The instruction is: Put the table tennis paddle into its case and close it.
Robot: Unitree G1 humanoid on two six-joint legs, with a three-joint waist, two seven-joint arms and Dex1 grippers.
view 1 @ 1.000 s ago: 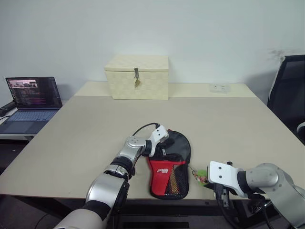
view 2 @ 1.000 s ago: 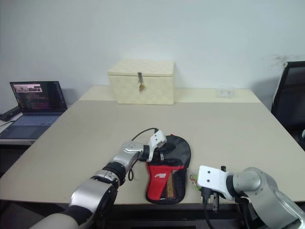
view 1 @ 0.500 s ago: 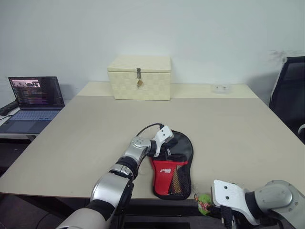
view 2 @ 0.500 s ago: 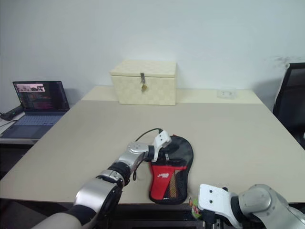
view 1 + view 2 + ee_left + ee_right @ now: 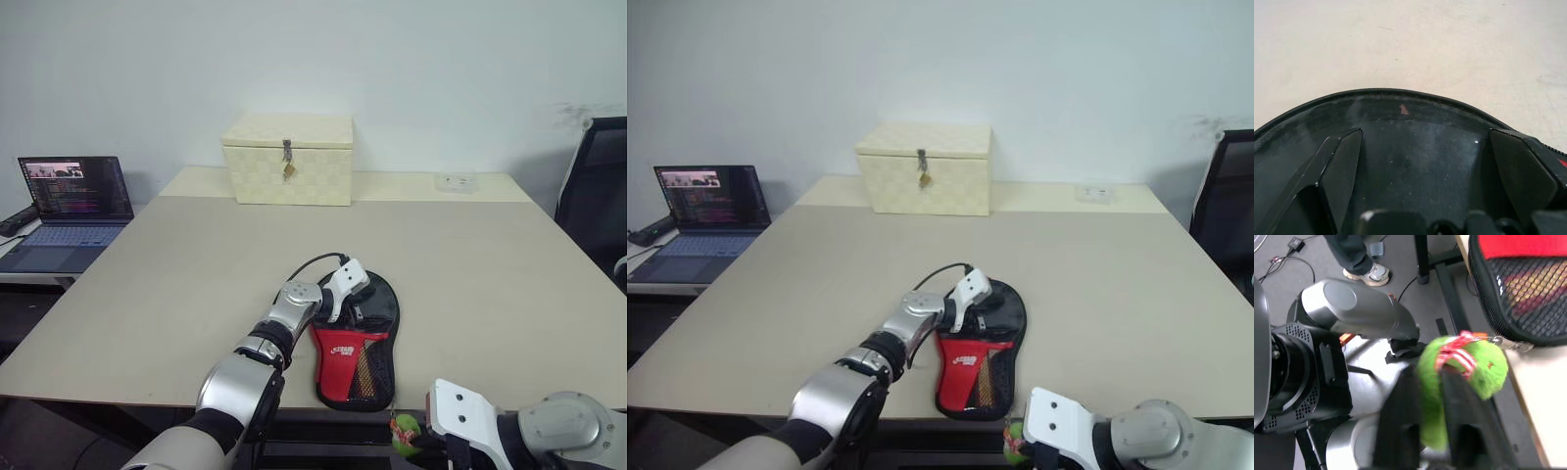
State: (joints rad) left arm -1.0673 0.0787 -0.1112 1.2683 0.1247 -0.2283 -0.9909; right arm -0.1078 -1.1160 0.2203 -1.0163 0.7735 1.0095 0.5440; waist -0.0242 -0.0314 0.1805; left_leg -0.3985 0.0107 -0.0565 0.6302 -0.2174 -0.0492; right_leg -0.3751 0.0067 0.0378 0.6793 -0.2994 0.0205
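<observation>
The case [image 5: 359, 338] is pinned to the table [image 5: 176, 274] by the wide-spread left hand [image 5: 355, 305]; its green charm [image 5: 1459, 382] is gripped by the right hand [image 5: 1425, 431], zipping apparently near complete.

2 head views down over table [image 5: 490, 245]; wrist cameras tight on case [image 5: 1415, 161].

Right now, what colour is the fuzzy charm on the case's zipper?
Bright green, with a red-and-white striped ribbon; the charm shows best in the right wrist view.
</observation>
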